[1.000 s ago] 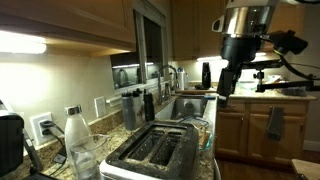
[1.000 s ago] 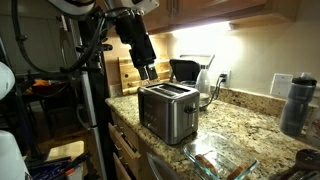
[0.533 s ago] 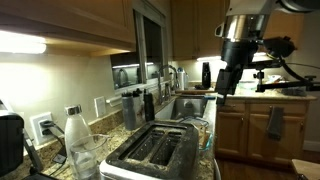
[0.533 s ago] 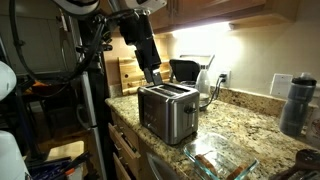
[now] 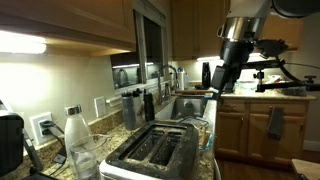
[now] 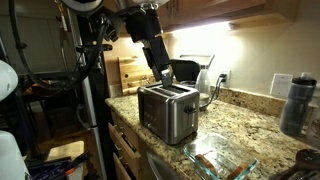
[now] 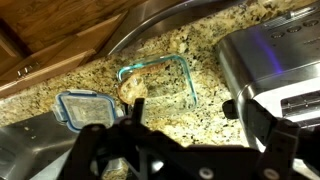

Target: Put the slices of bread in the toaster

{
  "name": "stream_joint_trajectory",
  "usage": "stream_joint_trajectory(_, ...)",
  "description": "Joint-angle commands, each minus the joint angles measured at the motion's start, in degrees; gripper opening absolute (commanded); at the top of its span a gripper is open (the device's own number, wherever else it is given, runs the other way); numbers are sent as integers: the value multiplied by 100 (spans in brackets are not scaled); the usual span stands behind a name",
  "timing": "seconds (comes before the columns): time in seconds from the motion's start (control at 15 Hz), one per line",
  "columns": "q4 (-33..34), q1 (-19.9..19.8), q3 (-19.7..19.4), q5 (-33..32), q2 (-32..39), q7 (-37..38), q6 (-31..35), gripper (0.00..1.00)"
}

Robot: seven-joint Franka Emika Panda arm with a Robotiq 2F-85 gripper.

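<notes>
The silver toaster stands on the granite counter, and its top fills the right of the wrist view. A tan slice of bread lies in a clear glass dish beside the toaster. In an exterior view the slices in the dish are only a brownish patch. My gripper hangs above the counter by the dish, open and empty. Its dark fingers frame bare counter between dish and toaster.
A clear glass bottle with a silver cap stands by the toaster. A blue-rimmed lid lies next to the dish. A coffee maker, a dark tumbler and wall cabinets ring the counter; a sink lies beyond.
The arm has shifted the gripper a little sideways, at about the same height. The jaws stayed open.
</notes>
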Motion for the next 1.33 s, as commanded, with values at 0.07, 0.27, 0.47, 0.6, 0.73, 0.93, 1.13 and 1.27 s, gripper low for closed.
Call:
stream_joint_trajectory(0.07, 11, -56, 31, 33, 0, -31, -8, 100)
stream_joint_trajectory(0.27, 11, -52, 49, 30, 0, -29, -9, 100)
stream_joint_trajectory(0.47, 11, -52, 51, 30, 0, -29, -9, 100)
stream_joint_trajectory(0.6, 11, -52, 52, 30, 0, -29, -9, 100)
stream_joint_trajectory(0.73, 9, -60, 55, 30, 32, -10, 19, 100)
stream_joint_trajectory(0.93, -12, -102, 15, -48, 151, -94, 129, 100)
stream_joint_trajectory(1.13, -11, -222, 23, -234, 301, -104, 210, 100)
stream_joint_trajectory(1.27, 14, -328, 21, -379, 427, -109, 263, 100)
